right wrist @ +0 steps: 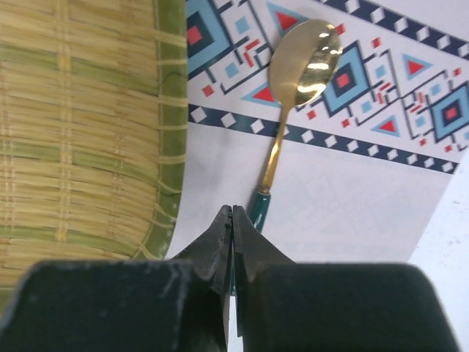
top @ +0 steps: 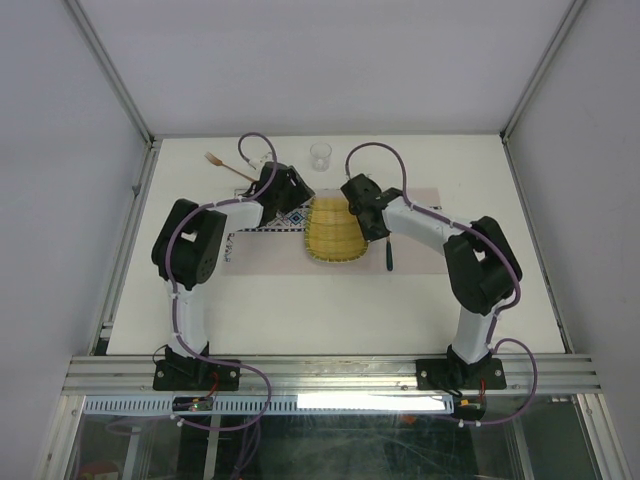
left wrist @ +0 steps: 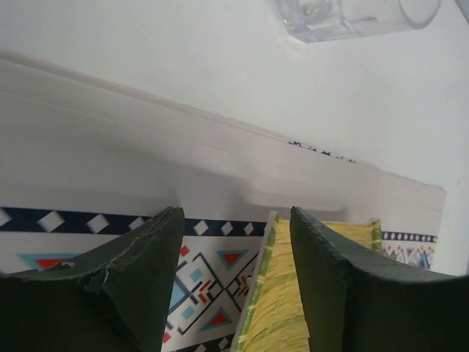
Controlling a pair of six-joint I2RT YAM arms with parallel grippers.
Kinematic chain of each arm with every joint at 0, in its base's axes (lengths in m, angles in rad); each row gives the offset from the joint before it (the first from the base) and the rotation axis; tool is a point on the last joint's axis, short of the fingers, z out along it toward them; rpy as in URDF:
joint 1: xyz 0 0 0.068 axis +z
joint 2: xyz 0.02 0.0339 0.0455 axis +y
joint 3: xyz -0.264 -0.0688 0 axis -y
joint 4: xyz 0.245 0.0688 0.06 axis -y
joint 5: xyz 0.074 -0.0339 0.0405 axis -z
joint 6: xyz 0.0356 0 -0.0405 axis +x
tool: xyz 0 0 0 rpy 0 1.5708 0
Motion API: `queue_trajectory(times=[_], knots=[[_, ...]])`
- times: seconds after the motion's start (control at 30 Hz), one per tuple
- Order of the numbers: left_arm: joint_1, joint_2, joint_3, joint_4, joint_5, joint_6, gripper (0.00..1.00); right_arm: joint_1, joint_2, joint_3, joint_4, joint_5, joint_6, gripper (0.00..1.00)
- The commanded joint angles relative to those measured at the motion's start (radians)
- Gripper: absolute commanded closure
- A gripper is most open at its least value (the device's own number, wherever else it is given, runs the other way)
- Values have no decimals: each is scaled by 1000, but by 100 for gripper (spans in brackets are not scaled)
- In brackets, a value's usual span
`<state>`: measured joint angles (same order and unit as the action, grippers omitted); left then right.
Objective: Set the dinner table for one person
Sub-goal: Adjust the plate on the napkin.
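Room along the near half of dinner table [top: 300, 310], bare up to metal rail [top: 330, 372]; side margins free too. Matte white, flat, wide, under everything. Placemat [top: 270, 250] mid-table, woven mat [top: 335, 232] on it, glass [top: 320, 155] and fork [top: 225, 163] toward far edge. Left gripper [left wrist: 236, 220] parted, empty, straddling woven mat's edge. Right gripper [right wrist: 233, 216] pinched closed over spoon [right wrist: 293, 95] handle; contact unclear.

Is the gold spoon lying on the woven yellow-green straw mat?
No, the green-handled gold spoon lies on the patterned cloth placemat, beside the woven yellow-green straw mat.
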<state>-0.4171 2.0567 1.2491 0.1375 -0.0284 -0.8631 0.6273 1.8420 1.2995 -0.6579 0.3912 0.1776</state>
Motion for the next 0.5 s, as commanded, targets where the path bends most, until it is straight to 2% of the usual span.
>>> queue_trajectory(times=[0.0,0.2,0.3,0.47], knots=[[28,-128,37,-111,-173,79,37,-19,-93,62,-24,70,-20,98],[112,-211,47,-182,-269,136,31,-42,-153,85,-42,108,-39,85],[170,-227,67,-208,-263,161,29,-55,-187,105,-52,128,-51,73],[261,-207,131,-235,-214,167,25,-68,-254,119,-38,133,-68,60]])
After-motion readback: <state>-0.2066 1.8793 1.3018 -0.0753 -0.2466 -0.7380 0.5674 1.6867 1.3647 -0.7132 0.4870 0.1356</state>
